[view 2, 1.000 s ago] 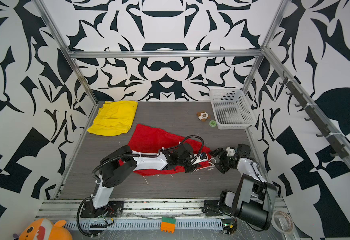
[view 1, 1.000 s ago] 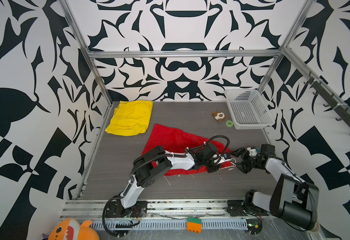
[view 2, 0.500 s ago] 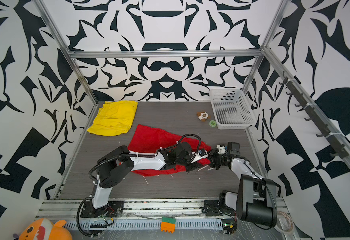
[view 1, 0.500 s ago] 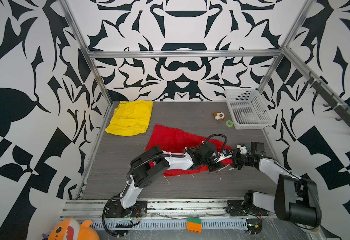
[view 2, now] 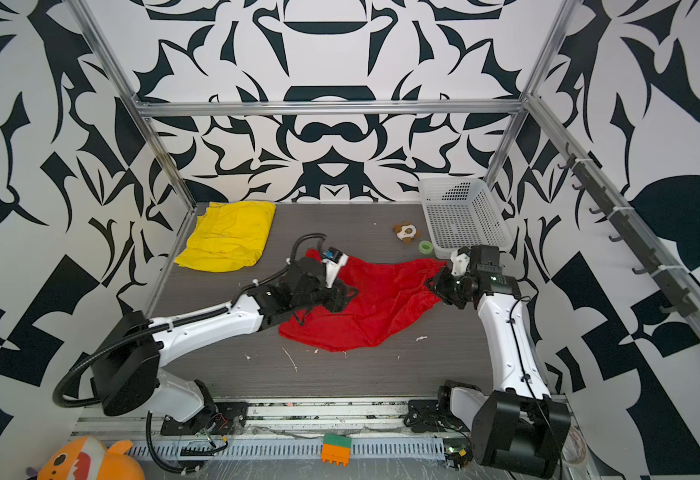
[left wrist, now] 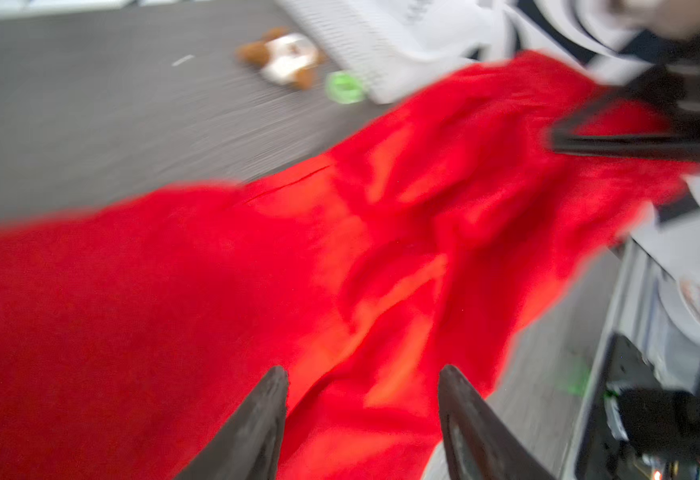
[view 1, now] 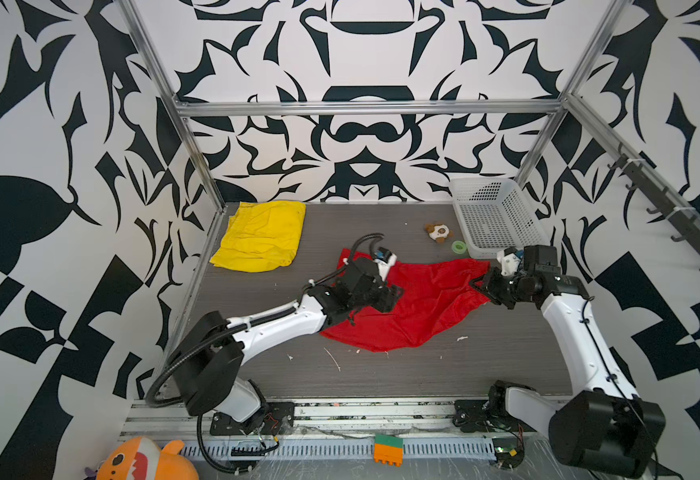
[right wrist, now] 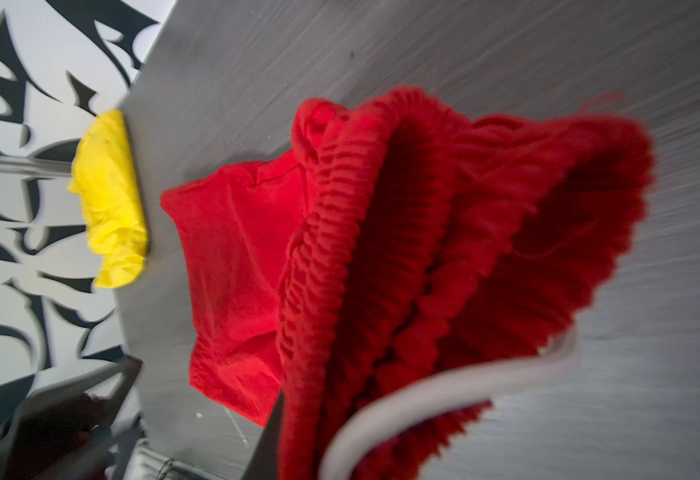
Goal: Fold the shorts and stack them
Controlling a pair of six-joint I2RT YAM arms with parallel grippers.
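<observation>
The left end effector (view 1: 390, 296) hovered low over the red shorts (view 1: 417, 309) at mid-frame in both top views. In the left wrist view its fingers (left wrist: 257, 419) stood spread, with red cloth showing in the gap and nothing pinched. The right end effector (view 1: 480, 284), at centre right, was pressed together on the gathered waistband at the right-hand corner of the red shorts, lifting that corner off the tabletop (view 1: 381, 374). The white drawstring (right wrist: 444, 386) curved across the bunched waistband in the right wrist view. The rest of the garment lay spread and creased on the tabletop, its left part hidden under the left wrist.

The yellow shorts (view 1: 261, 237) lay folded flat at the upper left of the tabletop, well apart from the red pair.

The white mesh basket (view 1: 485, 183) stood in the upper right corner, its mesh floor fully in view. Just beside its near left corner lay a small green ring (view 1: 459, 246), and beside that a brown-and-white plush toy (view 1: 438, 232). Both rested between the basket and the upper edge of the red shorts, close to the right end effector. Small white scraps dotted the tabletop below the red cloth.
</observation>
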